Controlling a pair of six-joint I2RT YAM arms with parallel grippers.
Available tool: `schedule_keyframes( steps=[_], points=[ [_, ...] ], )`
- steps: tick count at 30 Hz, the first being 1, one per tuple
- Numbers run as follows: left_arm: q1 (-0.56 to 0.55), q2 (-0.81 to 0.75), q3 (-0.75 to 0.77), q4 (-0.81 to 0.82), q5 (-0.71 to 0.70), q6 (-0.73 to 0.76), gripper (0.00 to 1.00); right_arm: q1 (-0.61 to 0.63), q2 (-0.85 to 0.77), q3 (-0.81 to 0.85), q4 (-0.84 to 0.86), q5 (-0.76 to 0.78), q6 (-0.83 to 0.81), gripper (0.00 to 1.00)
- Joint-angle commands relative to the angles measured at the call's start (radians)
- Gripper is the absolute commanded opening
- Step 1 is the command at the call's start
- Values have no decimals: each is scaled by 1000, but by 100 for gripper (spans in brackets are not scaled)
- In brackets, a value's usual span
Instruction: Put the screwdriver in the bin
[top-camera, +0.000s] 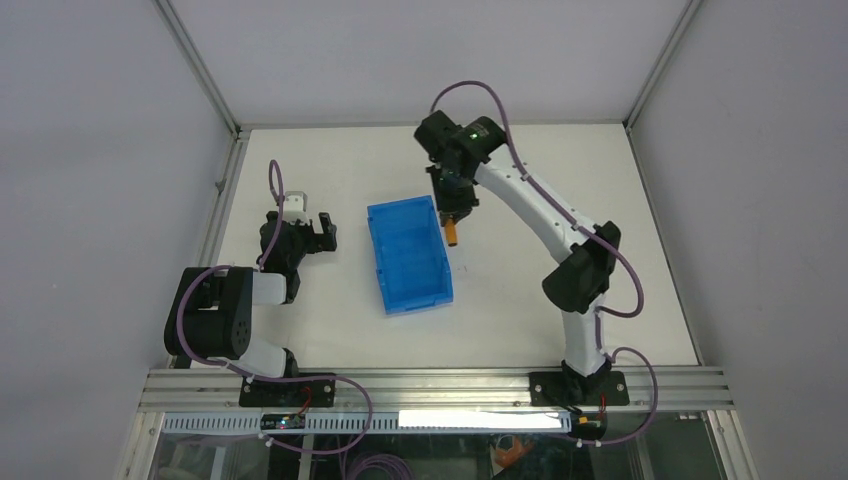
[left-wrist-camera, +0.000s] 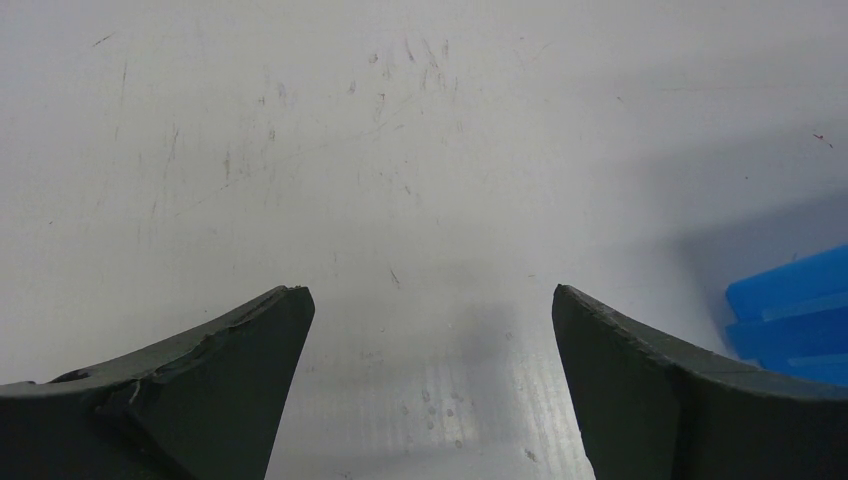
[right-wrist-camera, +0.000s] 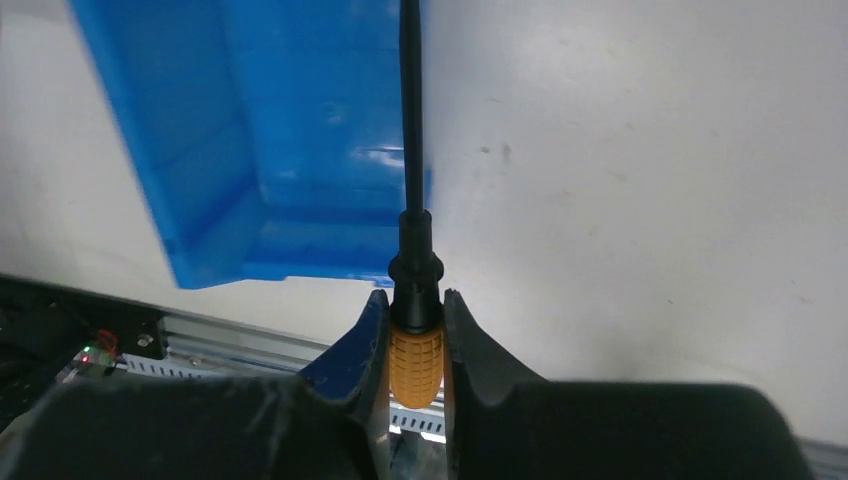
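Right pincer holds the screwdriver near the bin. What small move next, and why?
Probably shift the right pincer a little leftward, over the bright blue rectangular plastic bin. The small orange-handled screwdriver it grips seems to hang beside the bin's right wall, not yet clearly over its floor.

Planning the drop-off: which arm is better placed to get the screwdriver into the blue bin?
Right. The right gripper grips the screwdriver by its orange handle, close beside the bin; the left gripper is open and empty.
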Motion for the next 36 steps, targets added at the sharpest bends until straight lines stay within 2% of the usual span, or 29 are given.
schedule_keyframes(
  steps=[1,3,5,14,19,23,30,33,36],
  points=[
    [1,-4,18,64,18,-2,99,118,97,189,11,-7,41,0],
    [1,-4,18,64,17,-2,99,172,137,254,5,14,46,0],
    [1,-5,19,63,18,-2,99,212,152,245,35,34,49,0],
    [1,-4,18,64,18,-2,99,272,142,-119,295,54,63,0],
    [1,-4,18,63,18,-2,99,273,161,-242,425,109,50,1],
    [1,-5,18,64,18,-2,99,273,187,-278,469,131,56,10],
    [1,-4,18,64,18,-2,99,273,210,-252,437,164,69,37],
    [1,-4,18,64,18,-2,99,273,184,-230,418,186,69,42],
    [1,-4,18,63,18,-2,99,272,130,-201,398,213,60,42]
  ],
)
